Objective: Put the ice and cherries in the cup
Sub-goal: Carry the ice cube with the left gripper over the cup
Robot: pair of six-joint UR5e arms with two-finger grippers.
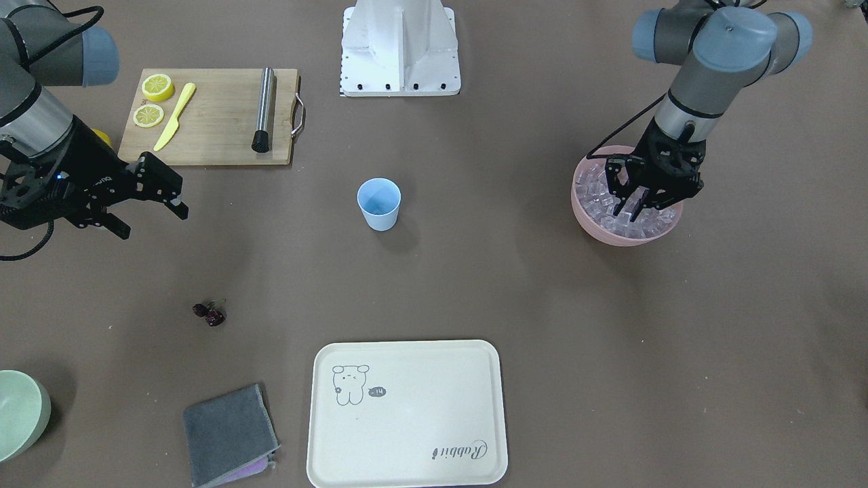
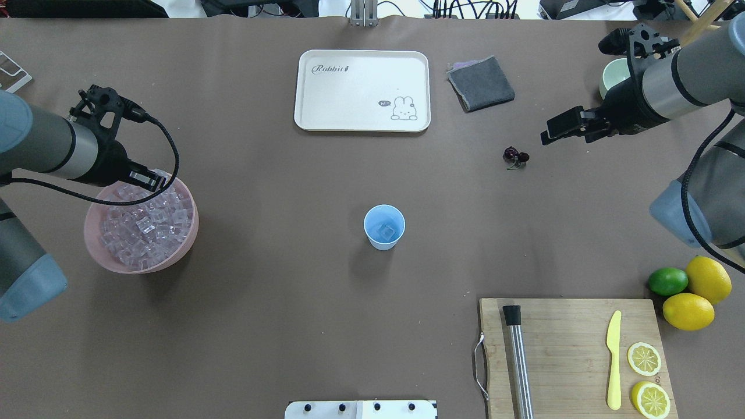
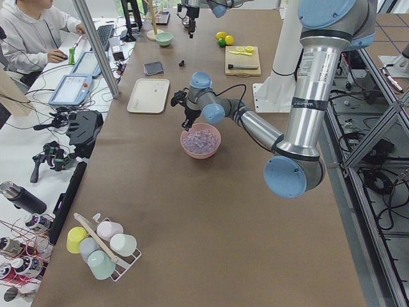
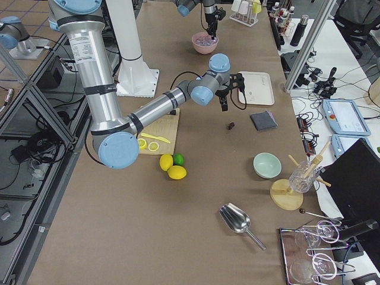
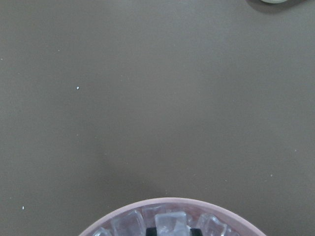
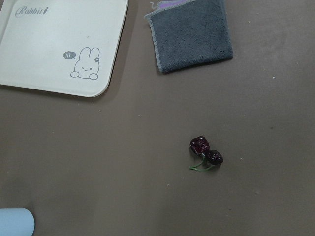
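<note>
The small pale blue tapered plastic cup (image 2: 384, 227) stood upright at the middle of the brown table, with one clear cube showing inside it. The rest of the ice (image 2: 145, 224), many glassy cubes, filled the wide pink bowl (image 1: 583, 217) well to the left of the cup. The left gripper (image 1: 634, 205) pointed down into that bowl with its fingertips above the cubes. They pinched a cube, and the left wrist view showed it right at its bottom edge.

The pair of dark red cherries (image 2: 515, 156), joined by thin green stems, lay on the bare table to the far right of the cup, well apart from it. The right gripper (image 1: 156, 224) hung above the table just right of the cherries, its fingers spread wide with nothing between them.

On the far side lay a cream rectangular tray (image 2: 349, 93) printed with "Rabbit" in script and a small rabbit drawing beside a bubble reading "hi~". A folded grey cloth (image 2: 481, 83) lay just right of it.

At the near right a wooden cutting board (image 2: 564, 349) carried a steel muddler (image 2: 518, 366), a yellow plastic knife (image 2: 613, 361) and two lemon halves (image 2: 644, 358). Two whole lemons (image 2: 688, 311) and a lime (image 2: 667, 281) sat touching each other just beyond the board's right corner
</note>
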